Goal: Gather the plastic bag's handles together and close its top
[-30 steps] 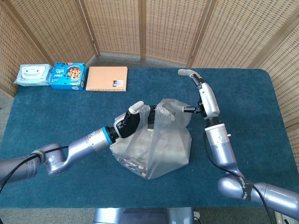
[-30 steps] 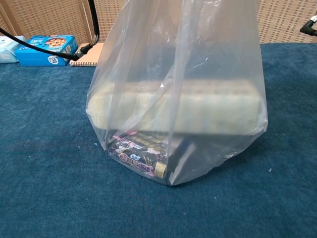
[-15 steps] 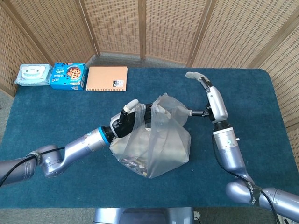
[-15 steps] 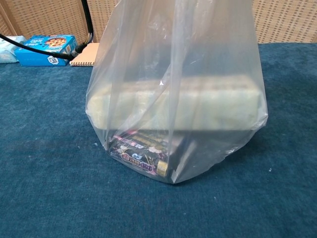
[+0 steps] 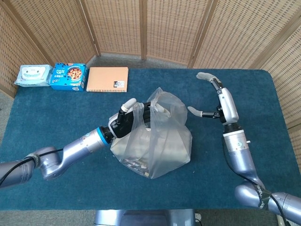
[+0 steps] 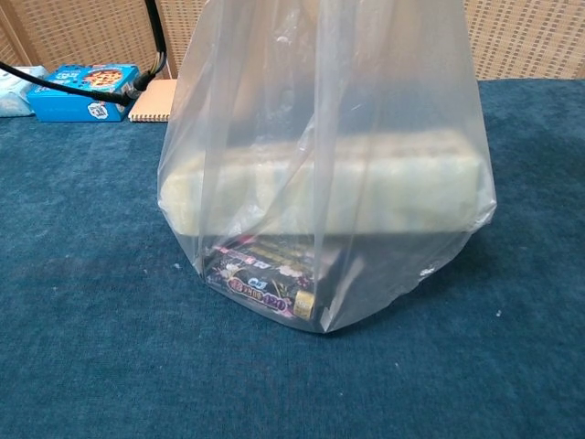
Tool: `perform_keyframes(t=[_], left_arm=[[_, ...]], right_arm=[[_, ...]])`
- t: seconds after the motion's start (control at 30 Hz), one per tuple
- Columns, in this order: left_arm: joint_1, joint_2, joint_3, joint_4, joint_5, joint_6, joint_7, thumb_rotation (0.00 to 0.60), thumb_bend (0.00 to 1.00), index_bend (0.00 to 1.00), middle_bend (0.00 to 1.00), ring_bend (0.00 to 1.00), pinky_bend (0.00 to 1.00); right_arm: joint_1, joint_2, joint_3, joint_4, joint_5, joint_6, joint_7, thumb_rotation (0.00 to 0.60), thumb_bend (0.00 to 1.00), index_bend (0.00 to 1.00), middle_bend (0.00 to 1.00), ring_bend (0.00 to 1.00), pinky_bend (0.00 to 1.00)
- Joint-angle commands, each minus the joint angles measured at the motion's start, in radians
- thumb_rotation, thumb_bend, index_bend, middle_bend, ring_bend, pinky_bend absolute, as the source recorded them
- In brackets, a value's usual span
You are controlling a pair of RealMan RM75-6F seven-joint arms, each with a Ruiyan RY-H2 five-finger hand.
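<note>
A clear plastic bag [image 5: 157, 141] hangs over the middle of the blue table, its top drawn up and gathered. My left hand [image 5: 129, 117] grips the bunched handles [image 5: 153, 106] at the bag's upper left. My right hand [image 5: 214, 96] hovers open to the right of the bag, fingers spread, touching nothing. In the chest view the bag [image 6: 324, 174] fills the frame; a pale flat package [image 6: 366, 187] and a dark printed packet [image 6: 265, 283] lie inside. Neither hand shows in the chest view.
At the table's back left lie a wipes pack [image 5: 32, 75], a blue cookie box [image 5: 68, 76] and an orange notebook [image 5: 107, 79]. Wicker screens stand behind the table. A black cable [image 6: 73, 87] crosses the chest view's upper left.
My right hand has let go of the bag and moved right and away. My left hand keeps hold of the handles and has shifted slightly left; the bag top narrowed.
</note>
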Motion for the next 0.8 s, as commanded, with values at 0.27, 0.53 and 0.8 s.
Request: perform_keyframes(t=[0.27, 0.53, 0.8], left_arm=[[0.016, -0.003, 0.001, -0.006, -0.012, 0.003, -0.029, 0.000, 0.26, 0.31, 0.27, 0.16, 0.17], [0.032, -0.023, -0.020, -0.006, -0.073, -0.009, -0.141, 0.000, 0.26, 0.31, 0.28, 0.19, 0.20], [0.038, -0.039, -0.074, -0.006, -0.136, -0.049, -0.304, 0.000, 0.26, 0.31, 0.30, 0.22, 0.23]], right_arm=[[-0.054, 0.021, -0.019, 0.019, -0.016, 0.067, -0.012, 0.545, 0.08, 0.18, 0.22, 0.12, 0.09], [-0.105, 0.053, -0.038, 0.025, -0.032, 0.098, 0.007, 0.546, 0.08, 0.18, 0.22, 0.12, 0.09], [-0.114, 0.066, -0.035, 0.040, -0.036, 0.091, 0.033, 0.546, 0.08, 0.18, 0.22, 0.12, 0.09]])
